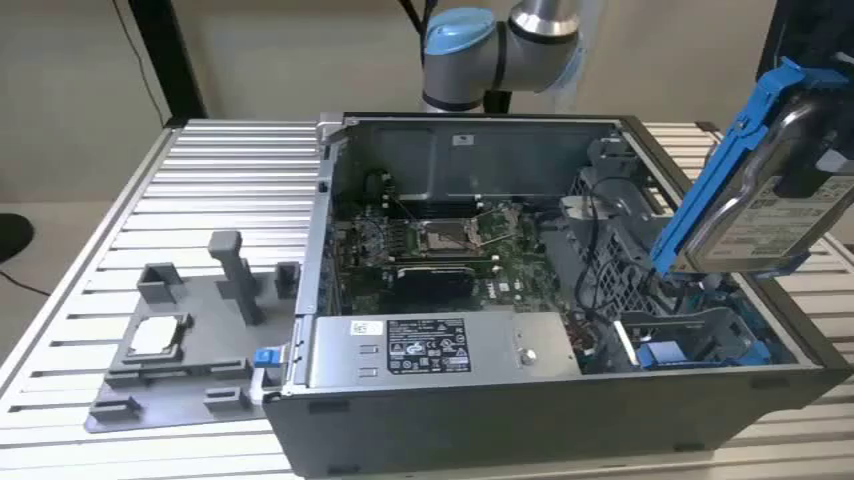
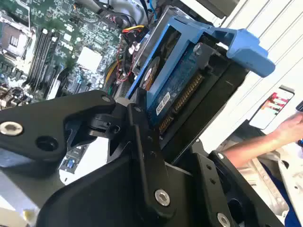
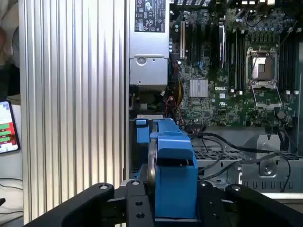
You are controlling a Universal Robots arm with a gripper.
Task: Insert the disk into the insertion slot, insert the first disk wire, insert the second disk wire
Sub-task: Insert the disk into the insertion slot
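Pincer (image 3: 174, 201) clamped on disk (image 1: 754, 215), hanging tilted above bay (image 1: 683, 340). Risk: the tilt could catch it on bay edge below pincer, jamming it or twisting the grip.

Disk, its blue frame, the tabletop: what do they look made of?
disk: metal by the look, dull silver sheen, with a white paper-like label.
blue frame: probably moulded plastic; saturated colour, matte, rounded tab.
tabletop: likely extruded aluminium; pale grey, parallel ribs.
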